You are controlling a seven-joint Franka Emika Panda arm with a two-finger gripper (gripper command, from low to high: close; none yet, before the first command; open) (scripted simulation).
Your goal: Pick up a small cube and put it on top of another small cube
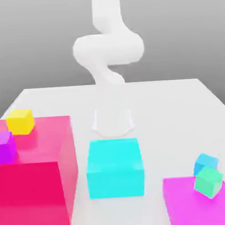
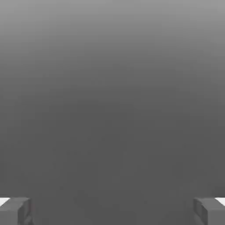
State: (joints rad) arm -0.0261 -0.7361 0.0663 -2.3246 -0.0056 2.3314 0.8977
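Observation:
A small sky-blue cube (image 1: pixel 205 163) sits at the exterior view's right, at the far edge of a flat magenta slab (image 1: pixel 186 208). A small mint-green cube (image 1: pixel 208 181) rests on that slab just in front of it, tilted and touching or nearly touching it. The white arm (image 1: pixel 108 49) rises from the middle back of the table, far from both cubes. In the hand view my gripper (image 2: pixel 112 211) is open, its grey fingertips (image 2: pixel 15 211) standing wide apart with nothing between them against a plain grey background.
A big cyan block (image 1: pixel 115 168) stands in the middle, in front of the arm's base. At the exterior view's left a large pink block (image 1: pixel 39 180) carries a yellow cube (image 1: pixel 20 121) and a purple cube (image 1: pixel 4 147). The table (image 1: pixel 180 110) is white.

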